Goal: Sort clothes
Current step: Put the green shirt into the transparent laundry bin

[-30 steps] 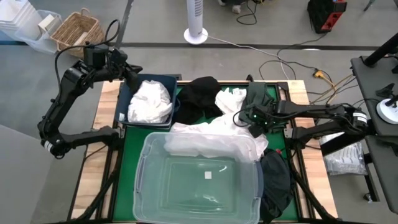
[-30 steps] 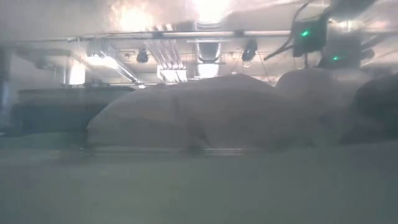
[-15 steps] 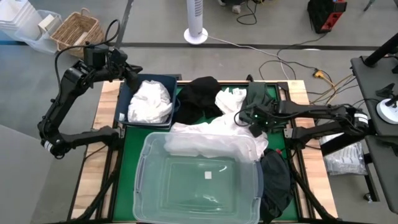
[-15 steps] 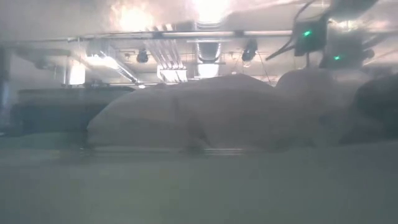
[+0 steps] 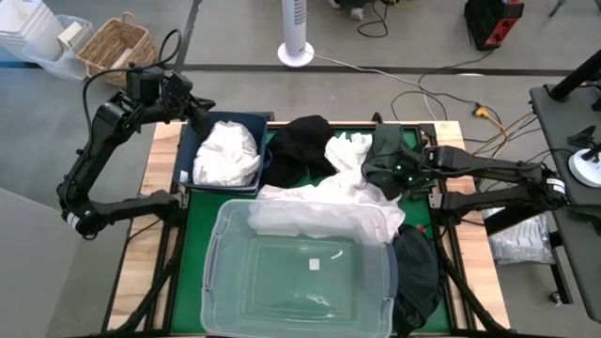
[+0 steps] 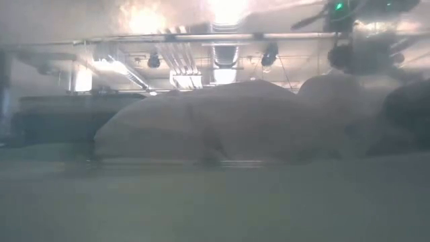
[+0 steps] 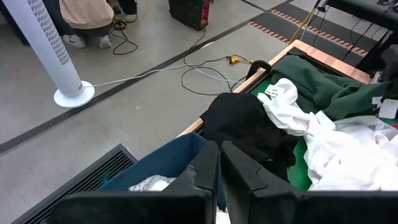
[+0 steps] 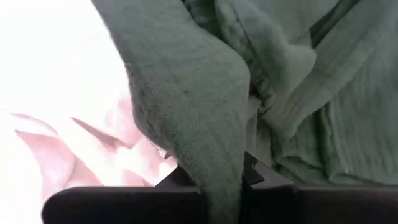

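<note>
High view: the right gripper (image 5: pixel 383 172) sits over the far right part of the table, its fingers pinched on the dark green garment (image 5: pixel 390 150), which bunches directly under and behind it. Right wrist view confirms the hold: a fold of the dark green garment (image 8: pixel 186 118) runs down between the two dark fingers (image 8: pixel 186 180), with white fabric just beside it. Immediately to the gripper's left in the high view lies a white garment (image 5: pixel 349 152) bearing a small tag, and beyond that a black garment (image 5: pixel 299 148). More white clothes (image 5: pixel 324 202) spread just in front of the gripper, lying behind the far wall of the clear plastic tub (image 5: pixel 218 282). Another dark garment (image 5: pixel 415 272) hangs beside the tub's right wall.

The left gripper (image 5: pixel 200 113) is held at the far left corner, above the rim of the navy blue bin (image 5: pixel 188 155), which contains a heap of white clothing (image 5: pixel 227 155). Left wrist view shows its fingers (image 7: pixel 205 171) drawn together with nothing between them.

Low view is too hazy to add detail.
</note>
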### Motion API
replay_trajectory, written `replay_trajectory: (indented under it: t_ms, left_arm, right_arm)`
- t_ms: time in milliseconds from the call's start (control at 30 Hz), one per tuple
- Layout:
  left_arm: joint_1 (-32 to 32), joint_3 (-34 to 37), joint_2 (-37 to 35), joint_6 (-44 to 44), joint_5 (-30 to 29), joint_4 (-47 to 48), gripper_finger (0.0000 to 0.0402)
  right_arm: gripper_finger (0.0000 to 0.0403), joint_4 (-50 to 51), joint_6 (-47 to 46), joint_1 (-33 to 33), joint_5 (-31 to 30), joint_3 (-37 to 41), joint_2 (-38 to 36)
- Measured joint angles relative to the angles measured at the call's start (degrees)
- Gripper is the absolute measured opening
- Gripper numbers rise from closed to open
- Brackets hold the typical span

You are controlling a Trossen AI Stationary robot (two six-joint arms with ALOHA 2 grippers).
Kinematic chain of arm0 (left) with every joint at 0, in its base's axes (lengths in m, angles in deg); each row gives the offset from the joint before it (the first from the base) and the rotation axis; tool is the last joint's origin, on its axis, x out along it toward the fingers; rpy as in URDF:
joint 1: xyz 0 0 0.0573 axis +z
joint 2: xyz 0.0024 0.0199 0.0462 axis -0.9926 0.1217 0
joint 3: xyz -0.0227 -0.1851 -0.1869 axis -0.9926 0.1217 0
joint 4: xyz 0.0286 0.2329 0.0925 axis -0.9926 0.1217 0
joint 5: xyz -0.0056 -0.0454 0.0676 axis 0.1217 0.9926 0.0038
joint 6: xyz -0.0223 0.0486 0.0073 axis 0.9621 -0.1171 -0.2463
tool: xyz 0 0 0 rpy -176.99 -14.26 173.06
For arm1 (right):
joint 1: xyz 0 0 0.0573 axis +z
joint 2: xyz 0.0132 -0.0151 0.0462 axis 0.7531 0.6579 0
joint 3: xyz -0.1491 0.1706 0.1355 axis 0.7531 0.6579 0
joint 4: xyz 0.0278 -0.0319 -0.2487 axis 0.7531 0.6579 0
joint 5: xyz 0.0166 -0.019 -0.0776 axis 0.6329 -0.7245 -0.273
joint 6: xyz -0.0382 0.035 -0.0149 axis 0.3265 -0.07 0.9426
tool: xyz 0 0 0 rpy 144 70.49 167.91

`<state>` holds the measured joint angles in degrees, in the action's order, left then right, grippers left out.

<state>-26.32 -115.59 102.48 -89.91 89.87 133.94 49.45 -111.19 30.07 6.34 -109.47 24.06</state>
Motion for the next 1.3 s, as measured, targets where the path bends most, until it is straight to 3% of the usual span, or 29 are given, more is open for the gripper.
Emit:
replay_trajectory:
  t_ms: [200,600,867,1300]
  left_arm:
    - [0.00,0.00,0.00,-0.11,0.00,0.01,0.0000]
    - [0.00,0.00,0.00,-0.12,-0.02,0.00,0.0000]
    - [0.00,0.00,0.00,-0.12,-0.04,0.00,0.0000]
    - [0.00,0.02,-0.56,0.71,0.00,0.07,0.0000]
  right_arm:
    - [0.0010,-0.01,0.14,0.00,-2.85,-4.27,-0.89]
    - [0.0009,-2.79,5.52,0.00,-14.53,-24.40,-3.67]
    - [0.0009,-16.11,13.45,0.00,-17.42,-31.73,-3.78]
    - [0.0009,-46.03,25.72,0.00,-16.61,-33.58,-3.72]
